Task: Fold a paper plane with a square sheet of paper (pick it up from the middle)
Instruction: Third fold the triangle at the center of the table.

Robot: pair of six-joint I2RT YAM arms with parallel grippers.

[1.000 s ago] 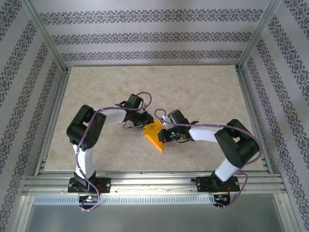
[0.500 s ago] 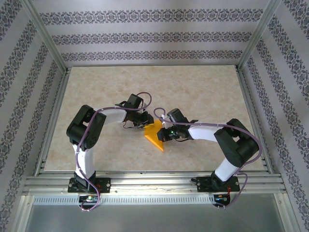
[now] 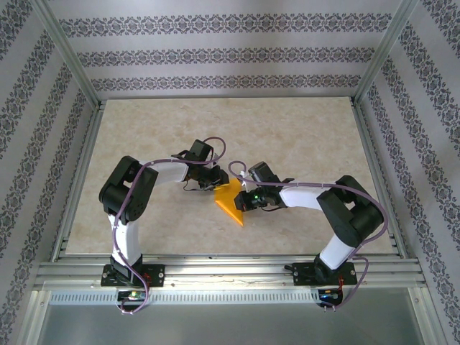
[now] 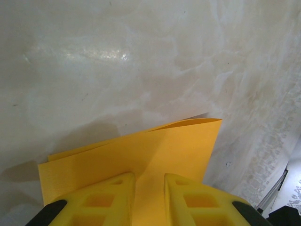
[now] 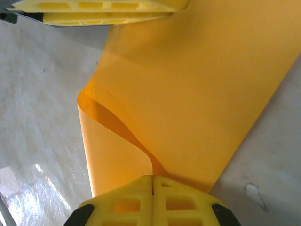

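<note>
The square sheet of paper [image 3: 231,204] lies on the desk [image 3: 287,136], slightly nearer than its middle and between the two arms. From above it reads as an orange wedge with its point toward the near edge.

The left tool [image 3: 213,185] sits at the sheet's far left edge. In the left wrist view its yellow fingers [image 4: 113,197] stand a narrow gap apart, with orange paper [image 4: 141,150] showing through the gap and spreading out beyond them. The sheet's far edge is doubled and lifts slightly off the desk.

The right tool [image 3: 248,201] is at the sheet's right side. In the right wrist view its jaws are pressed together [image 5: 153,181] on the paper [image 5: 202,89], where a loose layer curls over and runs in between them. The left tool's fingers [image 5: 117,19] lie across the sheet's opposite end.
</note>
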